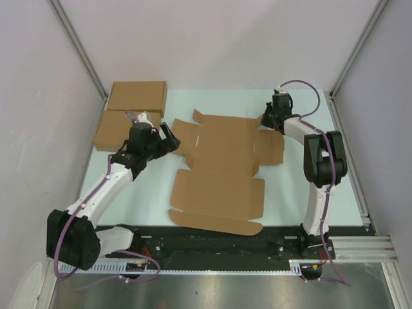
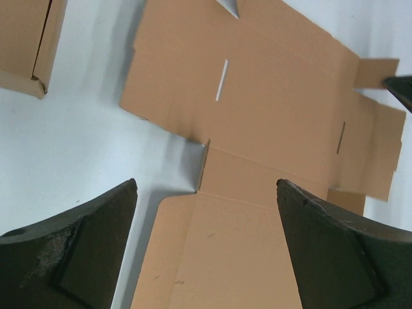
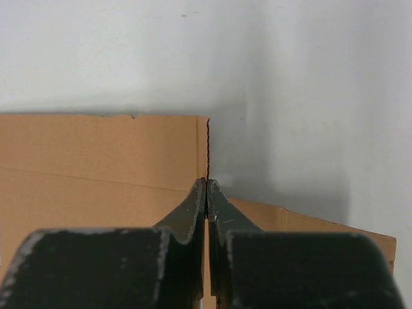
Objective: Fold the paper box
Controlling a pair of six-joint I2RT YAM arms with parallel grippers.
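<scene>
The flat brown die-cut cardboard paper box lies unfolded on the pale table, the right gripper pinching its far-right corner tab, the left gripper spread-fingered above its left side; folding seems barely begun, calling for raising that tab.

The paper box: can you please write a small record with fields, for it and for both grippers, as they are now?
paper box: unfolded die-cut sheet, lying mostly flat on the table
left gripper: open, over the sheet's left side, holding nothing
right gripper: shut on a tab at the far right corner of the paper box
other things: two made-up brown boxes at far left, apart from the sheet
</scene>
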